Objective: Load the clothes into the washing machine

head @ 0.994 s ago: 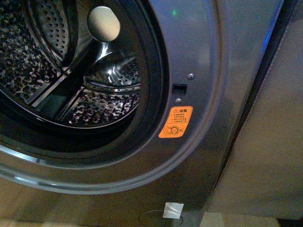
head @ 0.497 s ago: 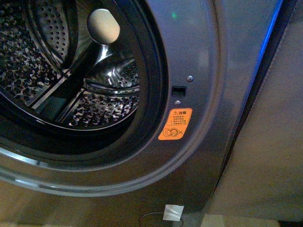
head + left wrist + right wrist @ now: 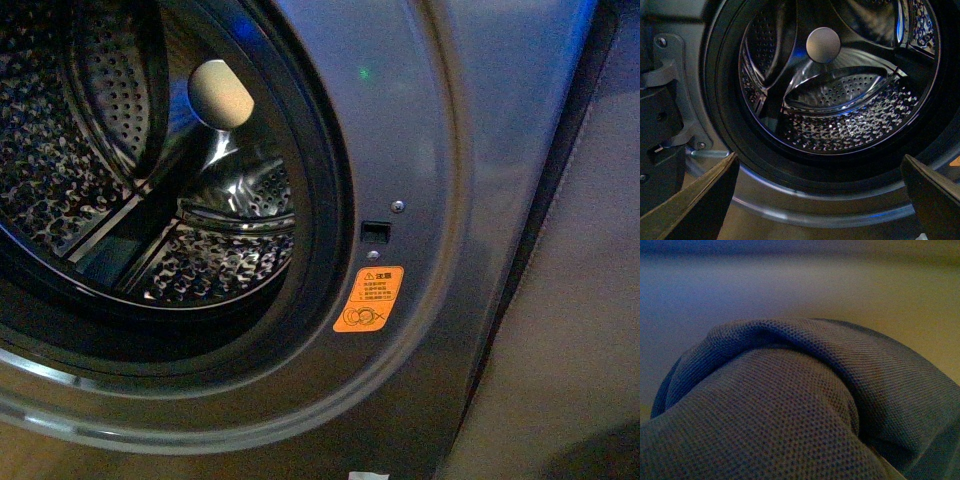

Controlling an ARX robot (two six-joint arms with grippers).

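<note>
One illegible sticker (image 3: 369,299) on washing machine (image 3: 450,150)

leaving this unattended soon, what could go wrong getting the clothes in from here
The clothes fill the right wrist view, so that camera cannot guide the approach to the washing machine.
The front view shows neither arm nor fabric, so aim is hard to check.
Fabric may catch on the black rubber rim instead of reaching the drum.

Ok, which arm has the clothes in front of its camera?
The right one: its wrist view is filled with the dark mesh-knit clothes. The left gripper is open and empty, facing the washing machine drum mouth.
</note>
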